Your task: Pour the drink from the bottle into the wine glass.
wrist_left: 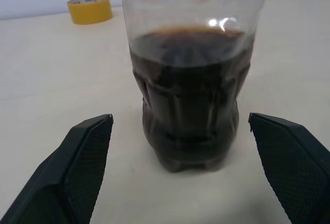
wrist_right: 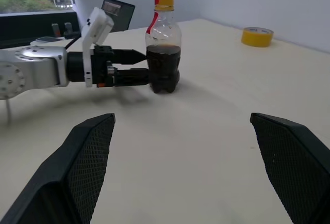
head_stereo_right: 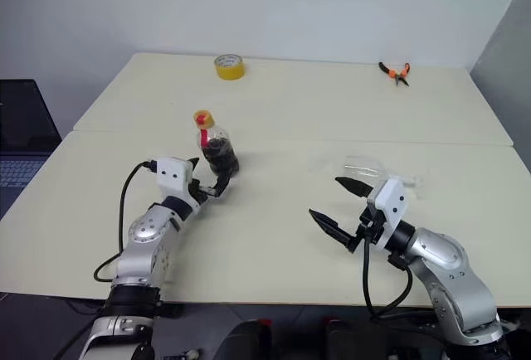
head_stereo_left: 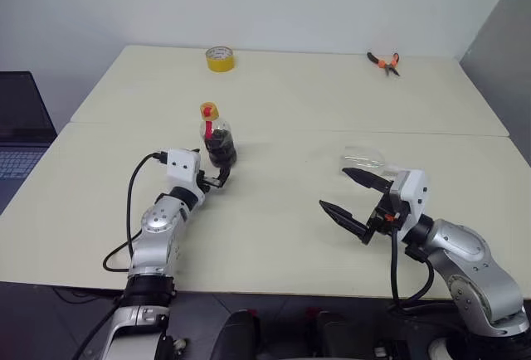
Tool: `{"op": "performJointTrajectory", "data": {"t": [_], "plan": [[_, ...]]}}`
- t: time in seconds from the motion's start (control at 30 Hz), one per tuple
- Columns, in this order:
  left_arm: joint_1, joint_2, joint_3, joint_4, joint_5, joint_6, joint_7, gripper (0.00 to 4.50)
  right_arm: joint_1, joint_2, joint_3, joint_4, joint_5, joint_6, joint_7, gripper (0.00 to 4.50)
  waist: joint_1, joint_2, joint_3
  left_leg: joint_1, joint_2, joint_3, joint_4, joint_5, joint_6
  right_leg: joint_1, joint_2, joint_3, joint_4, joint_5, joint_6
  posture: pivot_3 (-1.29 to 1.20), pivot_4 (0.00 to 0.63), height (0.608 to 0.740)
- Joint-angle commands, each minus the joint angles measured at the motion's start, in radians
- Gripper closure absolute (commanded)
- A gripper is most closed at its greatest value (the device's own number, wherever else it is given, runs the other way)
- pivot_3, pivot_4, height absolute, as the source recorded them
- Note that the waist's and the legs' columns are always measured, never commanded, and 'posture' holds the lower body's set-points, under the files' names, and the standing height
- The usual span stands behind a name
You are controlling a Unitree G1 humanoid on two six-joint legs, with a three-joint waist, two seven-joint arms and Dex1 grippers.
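The bottle point(head_stereo_left: 219, 143) stands upright on the left half of the table, with a yellow-orange cap point(head_stereo_left: 209, 111) and a red label. The dark drink point(wrist_left: 190, 100) fills its lower half. My left gripper point(head_stereo_right: 212, 169) is open and level, one finger on either side of the bottle's base without closing on it. The clear wine glass point(head_stereo_left: 363, 159) sits on the right half, partly hidden behind my right gripper; I cannot tell how it stands. My right gripper point(head_stereo_left: 333, 188) is open and empty, just in front of the glass and pointing left towards the bottle.
A yellow tape roll point(head_stereo_left: 219, 59) lies at the far left of the table point(head_stereo_left: 282, 235), and orange-handled pliers point(head_stereo_left: 384, 62) at the far right. A laptop point(head_stereo_left: 17, 132) sits off the left edge. A seam point(head_stereo_left: 332, 130) joins the two tabletops.
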Motion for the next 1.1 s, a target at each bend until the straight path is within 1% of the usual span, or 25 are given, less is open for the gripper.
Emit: {"op": "performJointTrajectory", "data": {"t": [0.03, 0.27, 0.43, 0.77, 0.93, 1.03, 1.07, 1.1], "plan": [[-0.050, -0.003, -0.004, 0.038, 0.003, -0.039, -0.017, 0.04, -0.019, -0.013, -0.013, -0.038, 0.023, 0.006, 0.013, 0.00, 0.000, 0.000, 0.000, 0.000, 0.000, 0.000, 0.000, 0.000, 0.000, 0.000, 0.000, 0.000, 0.000, 0.000, 0.000, 0.00, 0.150, 0.740], [-0.151, -0.013, -0.005, 0.167, 0.013, -0.093, -0.017, 0.04, -0.038, -0.011, -0.003, -0.041, 0.025, 0.018, 0.017, 0.00, 0.000, 0.000, 0.000, 0.000, 0.000, 0.000, 0.000, 0.000, 0.000, 0.000, 0.000, -0.001, 0.000, 0.000, 0.000, 0.00, 0.150, 0.740], [-0.192, -0.025, -0.012, 0.227, 0.019, -0.122, -0.019, 0.04, -0.058, -0.009, 0.008, -0.043, 0.026, 0.028, 0.015, 0.00, 0.000, 0.000, 0.000, 0.000, 0.000, 0.000, 0.000, 0.000, 0.000, 0.000, 0.000, 0.000, 0.000, 0.000, 0.000, 0.00, 0.150, 0.740], [-0.197, -0.039, -0.011, 0.238, 0.013, -0.138, -0.034, 0.04, -0.068, -0.011, 0.010, -0.049, 0.025, 0.043, 0.011, 0.00, 0.000, 0.000, 0.000, 0.000, 0.000, 0.000, 0.000, 0.000, 0.000, 0.000, 0.000, 0.000, 0.000, 0.000, 0.000, 0.00, 0.150, 0.740], [-0.215, -0.040, 0.010, 0.254, 0.007, -0.154, -0.008, 0.04, -0.069, -0.005, 0.017, -0.061, 0.024, 0.055, 0.000, 0.00, 0.000, 0.000, 0.000, 0.000, 0.000, 0.000, 0.000, 0.000, 0.000, 0.000, 0.000, 0.000, 0.000, 0.000, 0.000, 0.00, 0.150, 0.740], [-0.223, -0.040, 0.012, 0.259, 0.013, -0.165, 0.002, 0.63, -0.077, -0.001, 0.018, -0.073, 0.029, 0.067, -0.009, 0.00, 0.000, 0.000, 0.000, 0.000, 0.000, 0.000, 0.000, 0.000, 0.000, 0.000, 0.000, -0.001, 0.000, 0.000, 0.000, 0.00, 0.150, 0.740], [-0.223, -0.041, 0.012, 0.257, 0.014, -0.166, 0.004, 0.86, -0.079, -0.001, 0.017, -0.076, 0.031, 0.071, -0.010, 0.00, 0.000, 0.000, 0.000, 0.000, 0.000, 0.000, 0.000, 0.000, 0.000, 0.000, 0.000, -0.001, 0.000, 0.000, 0.000, 0.00, 0.150, 0.740], [-0.223, -0.042, 0.012, 0.254, 0.013, -0.165, 0.005, 1.21, -0.082, -0.001, 0.015, -0.079, 0.034, 0.075, -0.012, 0.00, 0.000, 0.000, 0.000, 0.000, 0.000, 0.000, 0.000, 0.000, 0.000, 0.000, 0.000, 0.000, 0.000, 0.000, 0.000, 0.00, 0.150, 0.740]]}}
